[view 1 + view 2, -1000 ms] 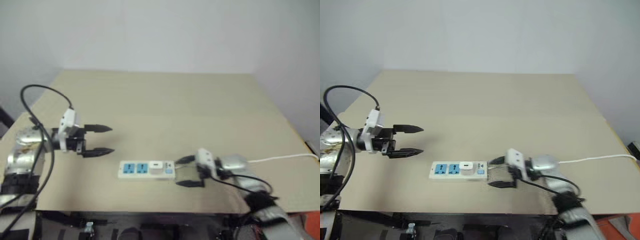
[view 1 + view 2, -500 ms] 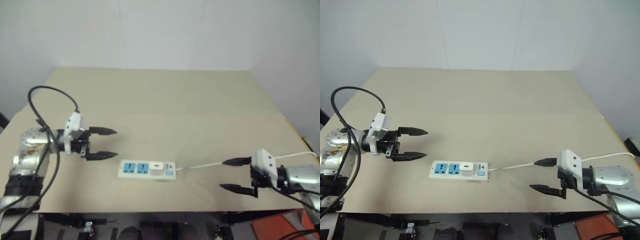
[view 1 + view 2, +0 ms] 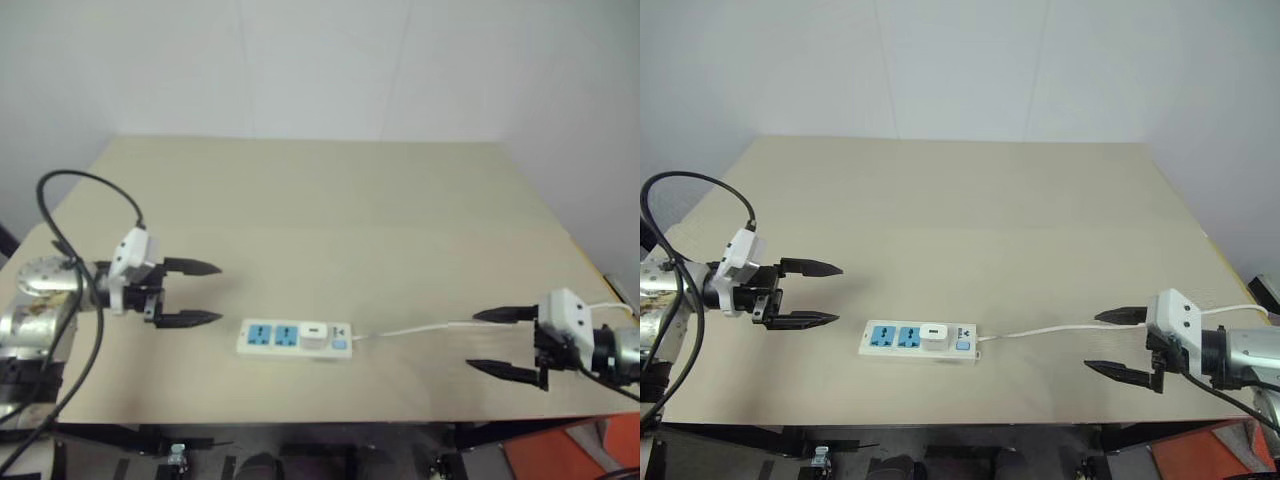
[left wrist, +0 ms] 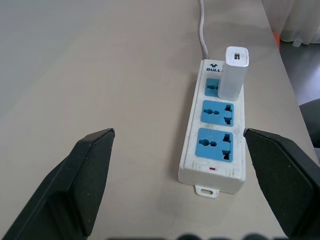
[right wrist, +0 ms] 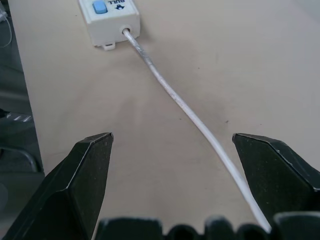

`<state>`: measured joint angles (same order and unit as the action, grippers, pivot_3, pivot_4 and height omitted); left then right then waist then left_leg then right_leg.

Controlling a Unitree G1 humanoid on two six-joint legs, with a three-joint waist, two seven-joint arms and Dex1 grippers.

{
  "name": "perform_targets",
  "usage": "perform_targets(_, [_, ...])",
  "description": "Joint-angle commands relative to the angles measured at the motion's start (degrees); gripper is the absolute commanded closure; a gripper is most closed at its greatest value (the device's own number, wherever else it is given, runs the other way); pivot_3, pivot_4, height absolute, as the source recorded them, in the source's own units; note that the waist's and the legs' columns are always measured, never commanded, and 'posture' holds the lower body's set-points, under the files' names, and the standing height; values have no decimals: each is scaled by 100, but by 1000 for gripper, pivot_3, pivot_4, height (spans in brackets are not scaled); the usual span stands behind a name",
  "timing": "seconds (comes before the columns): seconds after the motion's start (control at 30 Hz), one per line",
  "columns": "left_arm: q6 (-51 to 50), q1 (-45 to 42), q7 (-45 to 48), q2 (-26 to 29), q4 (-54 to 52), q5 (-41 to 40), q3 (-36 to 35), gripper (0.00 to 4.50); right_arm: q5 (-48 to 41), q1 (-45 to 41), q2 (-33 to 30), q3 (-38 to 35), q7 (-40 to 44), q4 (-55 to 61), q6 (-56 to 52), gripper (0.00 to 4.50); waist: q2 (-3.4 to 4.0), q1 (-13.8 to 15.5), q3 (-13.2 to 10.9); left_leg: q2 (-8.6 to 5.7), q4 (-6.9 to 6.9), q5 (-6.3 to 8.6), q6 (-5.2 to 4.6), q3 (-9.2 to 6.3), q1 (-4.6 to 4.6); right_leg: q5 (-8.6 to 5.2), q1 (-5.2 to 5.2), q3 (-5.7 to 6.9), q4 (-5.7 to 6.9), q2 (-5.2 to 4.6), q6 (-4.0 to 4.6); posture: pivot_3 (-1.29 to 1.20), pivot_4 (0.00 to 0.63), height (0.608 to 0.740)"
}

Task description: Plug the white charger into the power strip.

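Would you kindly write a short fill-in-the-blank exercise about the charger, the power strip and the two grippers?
1. The white charger stands plugged into the ____.
2. The strip shows ____ free blue sockets.
3. The left gripper is ____.
4. The right gripper holds ____.

Missing words: power strip; two; open; nothing

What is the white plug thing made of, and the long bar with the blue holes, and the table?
The white charger looks like smooth, slightly glossy plastic: plain, even surface with rounded edges. The power strip seems to be hard white plastic with blue plastic socket faces; its moulded mounting tab suggests that. The table has a matte beige top, maybe laminate or painted board; the look leaves that open.
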<state>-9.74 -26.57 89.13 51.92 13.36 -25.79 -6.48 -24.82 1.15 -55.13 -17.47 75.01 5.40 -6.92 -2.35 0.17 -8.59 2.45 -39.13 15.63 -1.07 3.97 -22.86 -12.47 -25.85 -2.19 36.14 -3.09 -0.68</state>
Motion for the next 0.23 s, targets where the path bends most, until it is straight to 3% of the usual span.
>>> perform_targets(0.03, [-99, -55, 87, 139, -207, -31, 11, 0, -135, -138, -192, -225, 88, -33, -22, 18, 0, 3, 0, 0, 0, 0, 0, 0, 0, 0, 1, 0, 1, 0, 0, 0, 150, 740])
perform_targets(0.23, [-175, -95, 106, 184, -225, 7, 71, 0, -142, -156, -207, -207, 79, -30, -24, 18, 0, 11, 0, 0, -5, 0, 0, 0, 0, 1, 2, 0, 2, 0, 0, 0, 150, 740])
